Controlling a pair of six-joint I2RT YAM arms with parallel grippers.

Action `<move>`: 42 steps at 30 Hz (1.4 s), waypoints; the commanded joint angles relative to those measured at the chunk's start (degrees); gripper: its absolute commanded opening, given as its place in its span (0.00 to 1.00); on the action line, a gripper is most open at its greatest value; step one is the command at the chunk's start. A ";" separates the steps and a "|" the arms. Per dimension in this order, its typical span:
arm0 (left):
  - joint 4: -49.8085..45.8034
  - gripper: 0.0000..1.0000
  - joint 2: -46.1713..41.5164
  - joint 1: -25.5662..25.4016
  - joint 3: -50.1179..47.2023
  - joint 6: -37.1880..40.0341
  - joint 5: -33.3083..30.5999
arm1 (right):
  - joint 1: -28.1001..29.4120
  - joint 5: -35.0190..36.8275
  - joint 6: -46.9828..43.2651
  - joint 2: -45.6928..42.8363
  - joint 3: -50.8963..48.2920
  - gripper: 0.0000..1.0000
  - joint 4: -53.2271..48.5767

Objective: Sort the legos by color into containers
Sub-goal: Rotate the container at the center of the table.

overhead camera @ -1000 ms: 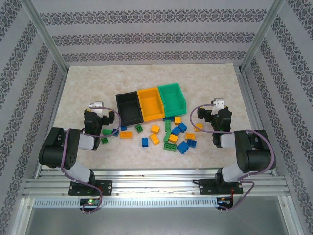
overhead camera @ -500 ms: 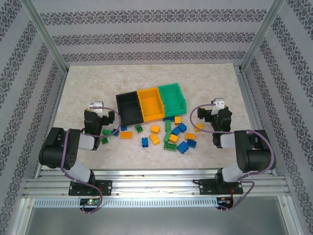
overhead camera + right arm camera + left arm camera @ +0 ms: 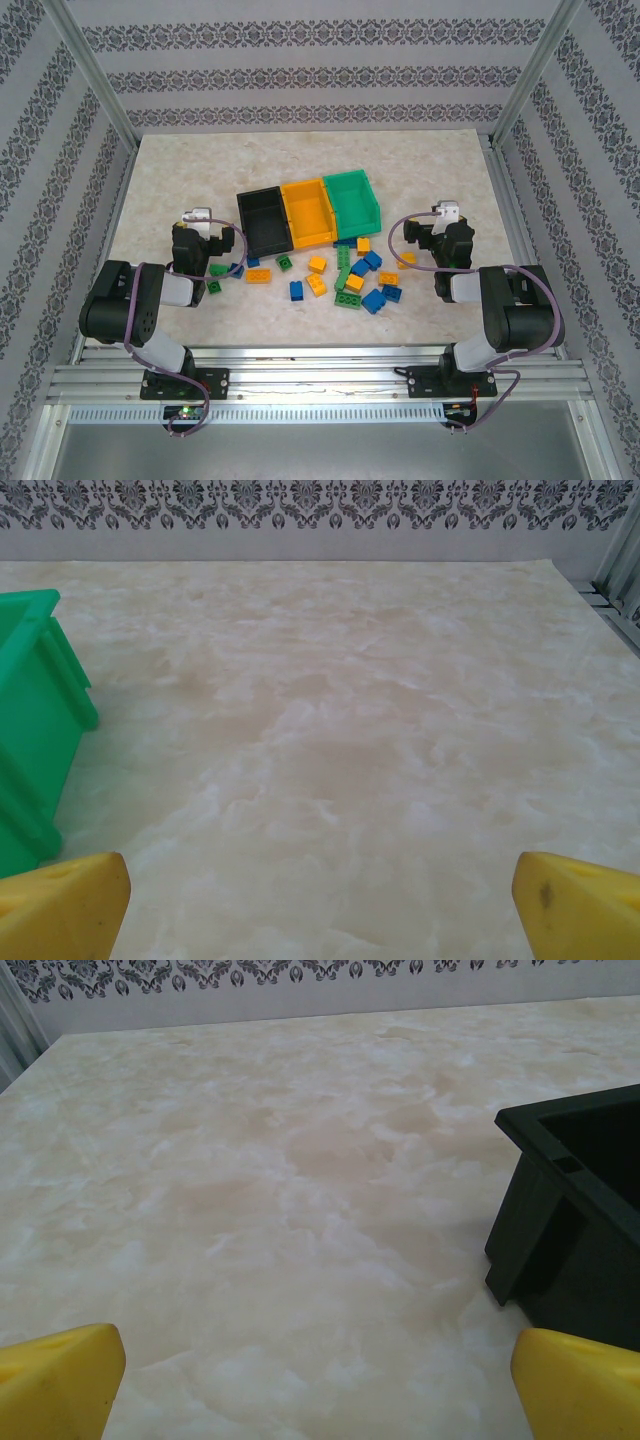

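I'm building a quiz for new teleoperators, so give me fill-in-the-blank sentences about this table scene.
1. The leftmost bin is coloured ___.
2. The rightmost bin is coloured ___.
3. The left gripper and right gripper both stand ___.
4. The legos lie on the ___, on the arms' side of the bins.
Missing words: black; green; open; table.

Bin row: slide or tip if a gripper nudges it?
Probably slides: the bin row looks like light, empty plastic on a smooth table. Tipping seems unlikely; it sits low and wide. Joined walls suggest it moves as one stiff piece.
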 commanded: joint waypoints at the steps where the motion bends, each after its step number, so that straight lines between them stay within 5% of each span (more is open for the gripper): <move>1: -0.59 0.99 0.39 -0.37 1.06 0.83 0.71 | 0.01 -0.95 0.67 0.37 0.93 0.98 0.87; 15: 1.34 0.99 -3.42 -0.45 -1.54 0.40 -0.82 | 0.18 -0.64 0.53 -6.15 -2.62 0.98 0.66; 24: -25.28 0.99 -16.01 -0.37 7.89 -3.07 -2.15 | 0.43 3.19 3.99 -18.93 -2.30 0.98 -8.15; 29: -37.30 0.99 -18.36 -0.37 14.36 -9.75 5.41 | -0.23 6.14 20.54 -23.89 -2.60 0.98 -11.73; 34: -37.28 0.99 -16.82 0.58 13.68 -18.89 7.72 | -2.13 -6.91 23.55 -23.26 5.68 0.98 -28.37; 42: -43.46 0.99 -12.12 -0.72 18.68 -22.33 26.30 | -0.49 -15.87 30.20 -13.18 9.72 0.98 -32.90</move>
